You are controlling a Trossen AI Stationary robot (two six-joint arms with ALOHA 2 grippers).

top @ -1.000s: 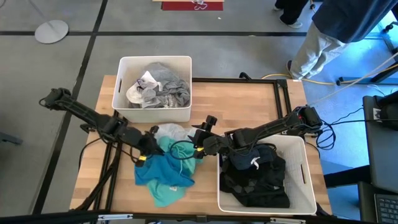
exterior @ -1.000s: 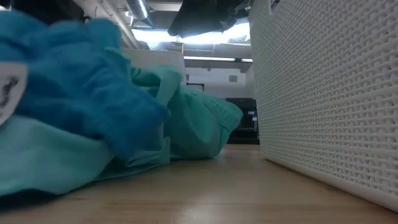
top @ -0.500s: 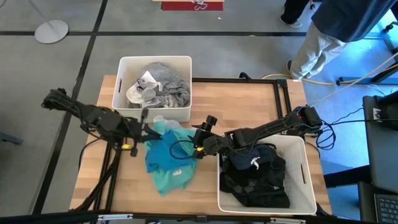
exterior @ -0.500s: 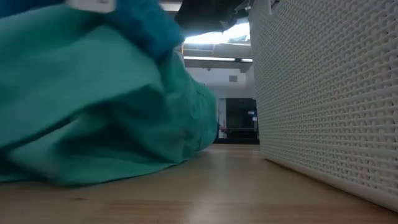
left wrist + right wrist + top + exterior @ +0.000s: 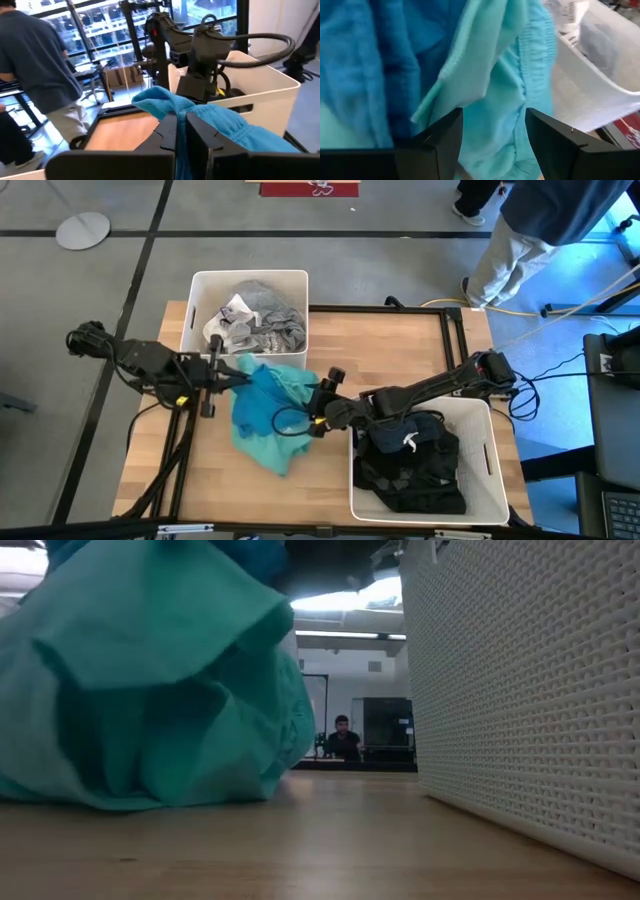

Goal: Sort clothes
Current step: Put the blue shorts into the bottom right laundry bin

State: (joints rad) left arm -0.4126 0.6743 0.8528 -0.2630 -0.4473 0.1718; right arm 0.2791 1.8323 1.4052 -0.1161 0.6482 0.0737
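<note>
Sorting looked mostly done: pale garments (image 5: 255, 320) filled the far bin (image 5: 200, 281), dark garments (image 5: 410, 455) the near bin (image 5: 495, 480); between them, left tool (image 5: 226, 374) clamped teal-and-mint garments (image 5: 265, 415), right tool (image 5: 315, 418) apart alongside.

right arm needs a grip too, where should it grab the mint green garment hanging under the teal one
Best bet is the mint green garment's loose lower edge lying on the table, approached from the right gripper's side. The left gripper already pinches the teal garment at the top.
</note>
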